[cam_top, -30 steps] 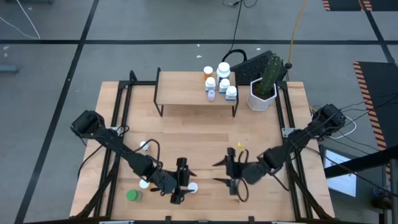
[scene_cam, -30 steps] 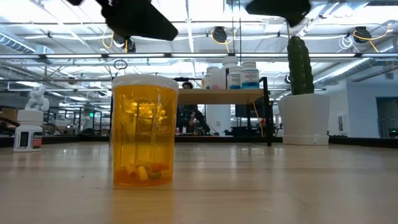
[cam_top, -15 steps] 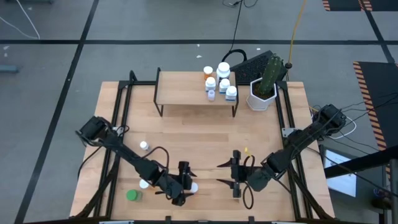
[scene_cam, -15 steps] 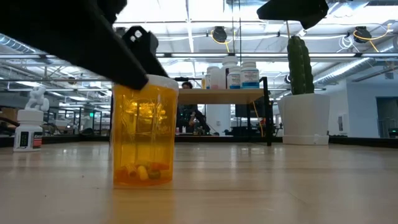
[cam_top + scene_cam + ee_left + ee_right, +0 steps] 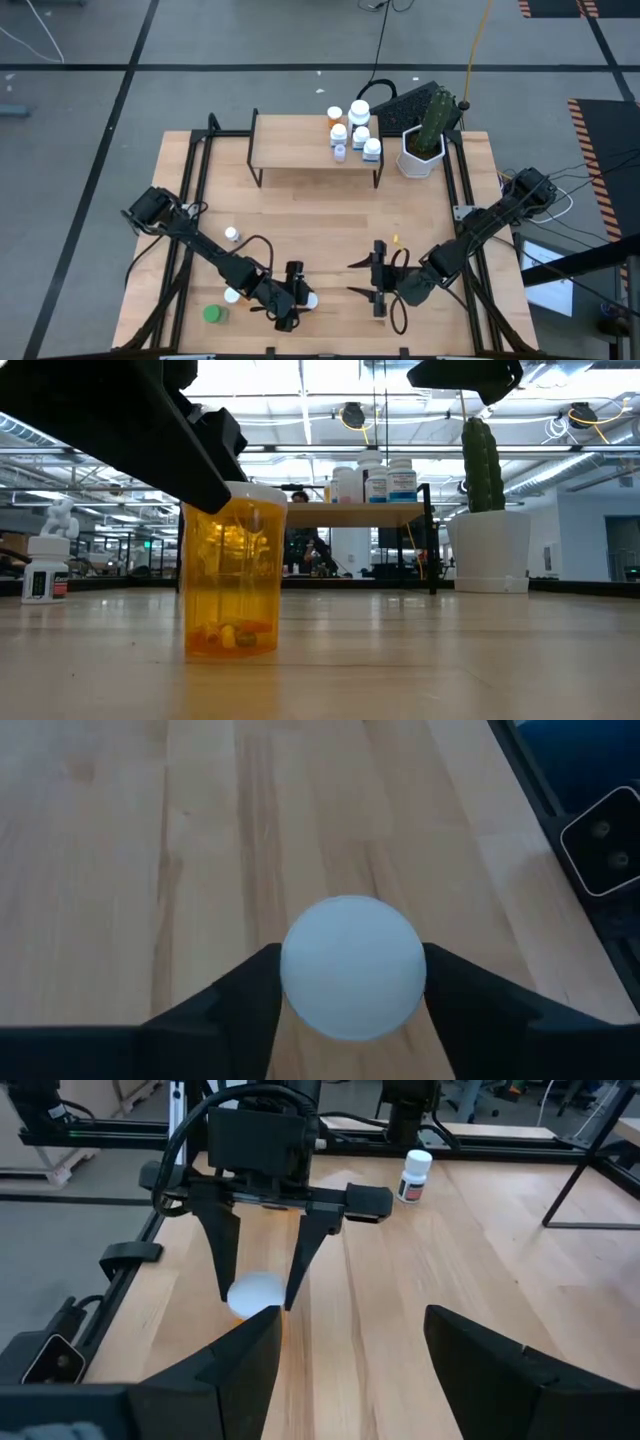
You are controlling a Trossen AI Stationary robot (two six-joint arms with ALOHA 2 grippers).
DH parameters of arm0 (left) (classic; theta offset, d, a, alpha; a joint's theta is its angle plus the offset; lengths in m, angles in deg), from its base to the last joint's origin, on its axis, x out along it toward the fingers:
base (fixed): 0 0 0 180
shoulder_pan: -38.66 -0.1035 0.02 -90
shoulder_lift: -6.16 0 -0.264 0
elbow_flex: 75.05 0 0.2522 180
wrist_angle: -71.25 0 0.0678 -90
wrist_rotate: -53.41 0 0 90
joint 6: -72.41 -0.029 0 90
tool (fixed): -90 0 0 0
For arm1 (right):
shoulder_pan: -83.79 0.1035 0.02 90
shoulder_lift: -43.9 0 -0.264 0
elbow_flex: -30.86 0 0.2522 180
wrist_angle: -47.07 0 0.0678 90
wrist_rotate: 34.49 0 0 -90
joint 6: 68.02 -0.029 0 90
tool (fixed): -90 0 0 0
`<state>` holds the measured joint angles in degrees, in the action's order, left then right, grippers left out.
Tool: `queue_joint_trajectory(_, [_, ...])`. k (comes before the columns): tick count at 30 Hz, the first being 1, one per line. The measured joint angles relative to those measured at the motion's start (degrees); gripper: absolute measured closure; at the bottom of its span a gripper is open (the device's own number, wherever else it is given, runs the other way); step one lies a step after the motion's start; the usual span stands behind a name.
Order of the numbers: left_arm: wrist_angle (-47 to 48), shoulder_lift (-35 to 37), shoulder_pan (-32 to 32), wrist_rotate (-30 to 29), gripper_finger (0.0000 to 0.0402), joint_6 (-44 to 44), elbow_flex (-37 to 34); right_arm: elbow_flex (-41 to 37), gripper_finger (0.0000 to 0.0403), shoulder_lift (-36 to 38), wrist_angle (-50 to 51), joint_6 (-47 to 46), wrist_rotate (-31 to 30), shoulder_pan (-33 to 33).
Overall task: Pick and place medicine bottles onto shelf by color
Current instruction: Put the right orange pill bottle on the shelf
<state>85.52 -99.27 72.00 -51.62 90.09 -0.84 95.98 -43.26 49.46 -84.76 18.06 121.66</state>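
Near the table's [image 5: 300, 220] front edge, the left gripper [image 5: 352, 982] clamps the orange bottle's [image 5: 231, 580] white cap while the right gripper [image 5: 350, 1345] hovers open beside it.

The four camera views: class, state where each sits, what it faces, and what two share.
High: overhead, facing down; both arms, shelf.
Low: table height, facing the orange bottle; arms overhead.
Left wrist: left pincer around that bottle's white cap.
Right wrist: right pincer, open, facing the left pincer.
Shared: the bottle.
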Motion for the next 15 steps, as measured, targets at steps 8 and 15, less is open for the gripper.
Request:
queue_joint_trajectory(8, [-0.14,0.00,-0.90,-0.44,0.0175,0.70,0.00,0.02,0.0161,0.02,0.02,1.36,0.00,0.00])
queue_joint_trajectory(15, [-0.07,1.85,-3.76,-1.82,0.0163,0.49,0.00,-0.23,0.0161,0.04,5.59,5.69,-2.37,-0.91])
